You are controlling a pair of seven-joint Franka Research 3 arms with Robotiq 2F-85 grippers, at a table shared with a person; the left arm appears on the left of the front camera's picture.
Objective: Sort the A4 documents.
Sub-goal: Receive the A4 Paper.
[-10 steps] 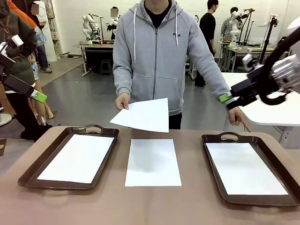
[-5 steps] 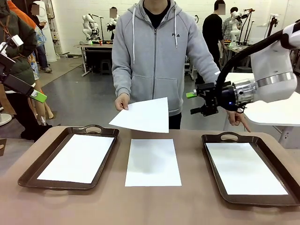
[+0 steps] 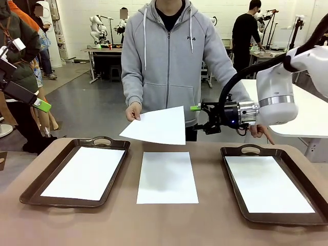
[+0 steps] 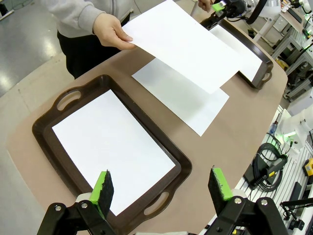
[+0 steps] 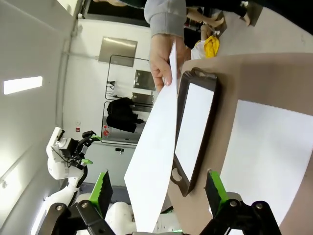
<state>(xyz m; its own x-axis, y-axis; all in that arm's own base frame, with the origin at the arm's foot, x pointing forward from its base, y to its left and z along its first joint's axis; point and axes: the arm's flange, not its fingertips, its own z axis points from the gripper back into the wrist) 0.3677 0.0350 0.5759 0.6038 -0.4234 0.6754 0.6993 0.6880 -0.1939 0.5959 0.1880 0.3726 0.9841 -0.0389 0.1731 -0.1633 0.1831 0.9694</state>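
Observation:
A person's hand (image 3: 134,111) holds one white A4 sheet (image 3: 156,126) tilted in the air over the table's far edge. Another sheet (image 3: 167,177) lies flat on the brown tabletop in the middle. My right gripper (image 3: 199,118) is open and points sideways at the held sheet's right edge, a short gap from it. In the right wrist view that sheet (image 5: 156,161) hangs between and beyond the open gripper (image 5: 158,190). My left gripper (image 4: 161,186) is open, high above the left tray (image 4: 44,132), with nothing between its fingers.
Dark brown handled trays stand at the left (image 3: 45,174) and right (image 3: 231,179), each with a white sheet inside (image 3: 84,172) (image 3: 266,183). The person stands at the far edge, the other hand (image 3: 262,132) resting behind the right tray.
My right arm has swung in from the far right toward the middle, bringing its open gripper close to the held sheet. The sheet, the trays and the left arm have stayed put.

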